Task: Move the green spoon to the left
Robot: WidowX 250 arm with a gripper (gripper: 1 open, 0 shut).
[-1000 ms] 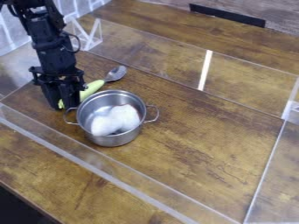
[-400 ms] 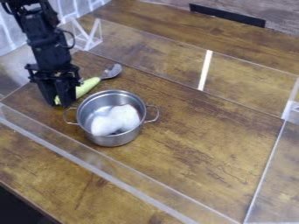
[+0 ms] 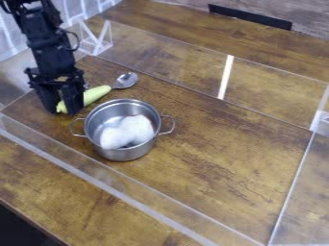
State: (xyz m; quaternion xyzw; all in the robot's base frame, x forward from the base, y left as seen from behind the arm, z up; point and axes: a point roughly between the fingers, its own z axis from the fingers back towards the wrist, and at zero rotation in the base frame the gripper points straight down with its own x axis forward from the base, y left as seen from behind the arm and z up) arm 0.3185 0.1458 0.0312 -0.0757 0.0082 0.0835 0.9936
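In the camera view, you have the arm's fingers (image 3: 62, 107) down at the far end of the handle of the green spoon (image 3: 92, 97). You can't tell from here how far apart they stand, or whether they have hold of the handle; the dark arm hides the tips. The spoon lies on the worktop (image 3: 221, 144), just beside the steel pot (image 3: 122, 130), its thick handle at the arm and its small metal bowl pointing away from it. That thick handle is probably why you are at this end: it offers more to pinch than the bowl does. The white lump (image 3: 126, 132) sits inside the pot and plays no part in the move.

If the spoon has reached its place, your next job is likely to lift away cleanly; if not, watch that the handle doesn't catch the pot's near side handle.
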